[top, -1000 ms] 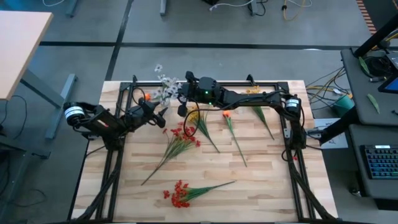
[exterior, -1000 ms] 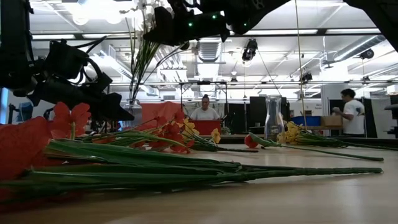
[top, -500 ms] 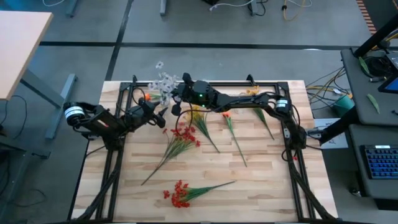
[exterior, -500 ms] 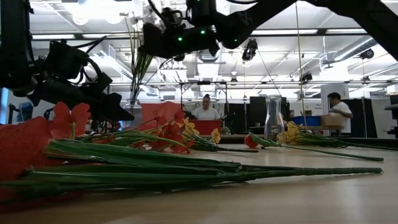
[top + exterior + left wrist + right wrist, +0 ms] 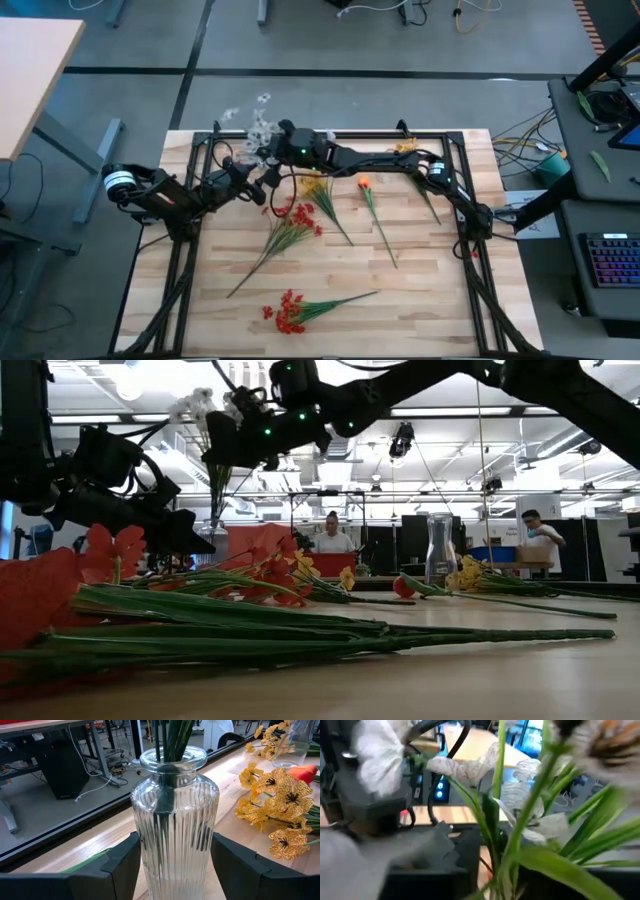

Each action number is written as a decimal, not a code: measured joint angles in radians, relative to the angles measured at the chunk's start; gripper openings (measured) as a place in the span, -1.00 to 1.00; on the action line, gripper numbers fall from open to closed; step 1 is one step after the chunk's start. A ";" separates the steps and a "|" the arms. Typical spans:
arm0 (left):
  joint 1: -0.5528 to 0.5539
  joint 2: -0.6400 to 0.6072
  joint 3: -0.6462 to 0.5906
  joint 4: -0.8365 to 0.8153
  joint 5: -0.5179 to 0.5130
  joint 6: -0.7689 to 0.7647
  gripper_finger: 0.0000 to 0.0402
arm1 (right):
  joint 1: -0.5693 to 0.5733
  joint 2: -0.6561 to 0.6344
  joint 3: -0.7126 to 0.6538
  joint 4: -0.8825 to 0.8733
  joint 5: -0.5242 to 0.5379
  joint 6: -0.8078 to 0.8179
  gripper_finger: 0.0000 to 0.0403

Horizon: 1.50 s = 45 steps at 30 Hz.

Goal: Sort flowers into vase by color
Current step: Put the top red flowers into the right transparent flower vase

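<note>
A ribbed clear glass vase [image 5: 175, 810] stands on the table's far left part, between the fingers of my left gripper [image 5: 175, 852], which shows in the high view too [image 5: 258, 185]. Green stems [image 5: 170, 735] stick down into its neck. They belong to a white flower spray [image 5: 255, 118] whose blossoms [image 5: 195, 405] stand high above the vase. My right gripper [image 5: 272, 158] hangs at that spray, above the vase. On the table lie two red sprays [image 5: 290, 222] [image 5: 288, 312], a yellow one [image 5: 315, 188] and an orange one [image 5: 366, 184]. My left gripper holds the vase by its ribbed body [image 5: 146, 855], one finger [image 5: 117, 867] on either side, below the neck. The fingers come nearly level from the table's left side. The vase stands upright; its foot is out of view.
A second glass vase [image 5: 438, 550] stands at the far right with yellow blossoms [image 5: 405, 147] beside it. A loose green stem [image 5: 425, 195] lies near the right arm. People move about in the room behind the table [image 5: 330, 538].
My right gripper has gone toward the table's left edge and a little down with the white spray. The blossoms have swung toward the far left corner, and the stems stay over the vase.
</note>
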 joint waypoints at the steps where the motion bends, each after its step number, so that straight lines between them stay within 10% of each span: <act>1: 0.000 0.000 0.000 0.000 0.000 0.000 0.04 | 0.000 0.000 0.010 -0.024 0.000 -0.005 -0.54; 19: -0.001 0.000 -0.001 -0.002 -0.039 -0.002 0.13 | 0.022 -0.087 0.020 -0.232 -0.001 -0.026 0.47; 45: 0.000 -0.017 -0.003 -0.013 -0.054 -0.066 0.37 | 0.035 -0.229 0.021 -0.491 0.000 -0.008 0.70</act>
